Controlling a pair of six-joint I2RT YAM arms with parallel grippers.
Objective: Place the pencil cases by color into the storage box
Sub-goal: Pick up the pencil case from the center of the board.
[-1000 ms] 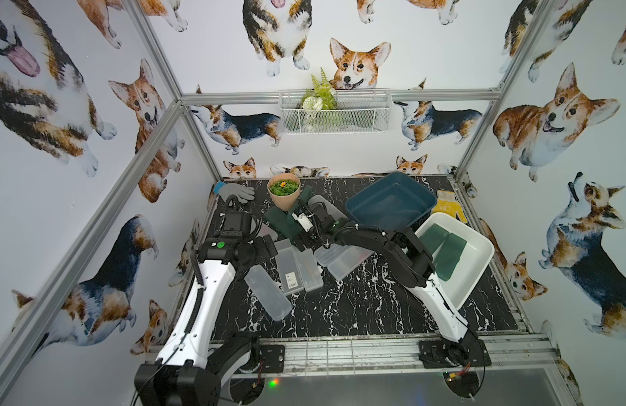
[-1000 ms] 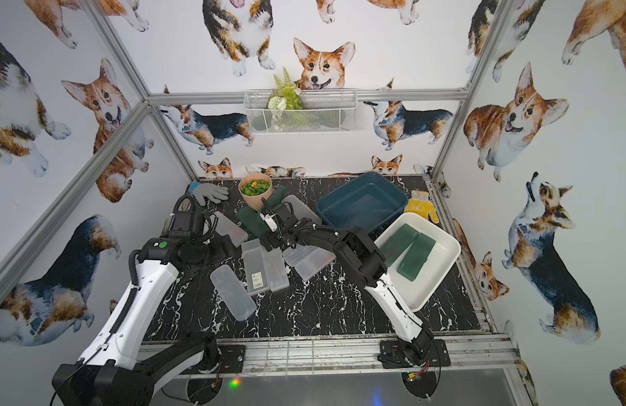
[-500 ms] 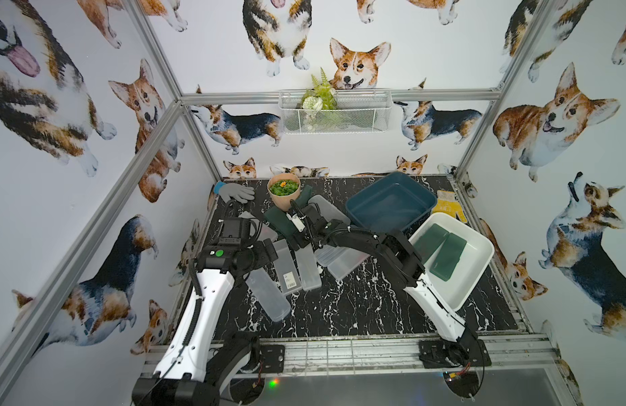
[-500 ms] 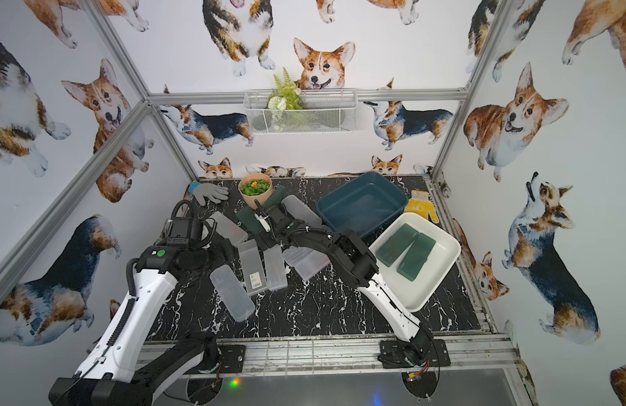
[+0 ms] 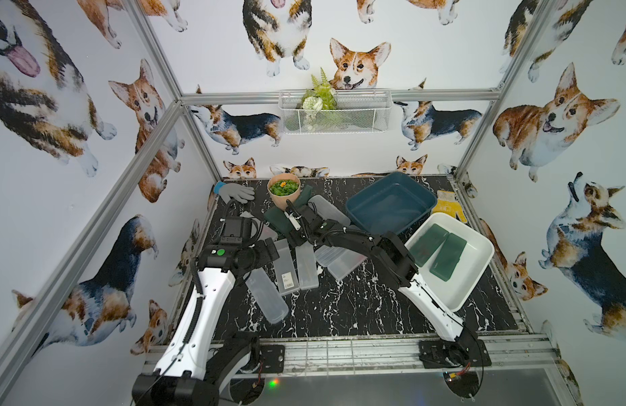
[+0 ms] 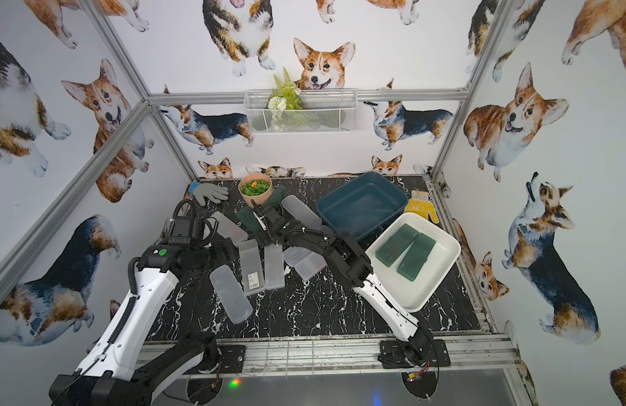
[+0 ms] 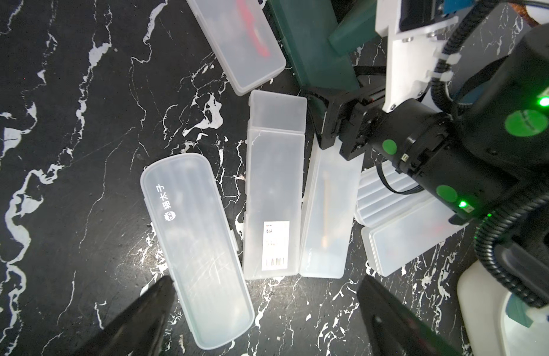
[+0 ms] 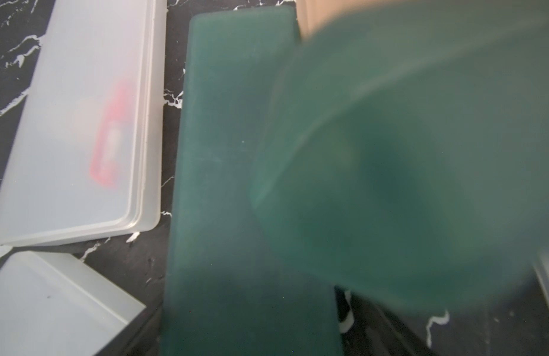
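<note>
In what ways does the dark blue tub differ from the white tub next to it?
The dark blue tub appears empty; the white tub holds two dark green pencil cases, side by side. The dark blue tub stands farther back, the white tub nearer the front. Both are open rectangular tubs with rounded corners.

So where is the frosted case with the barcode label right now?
In both top views the barcode-labelled case lies flat left of centre on the table, between the rounded frosted case and a plain frosted case.
</note>
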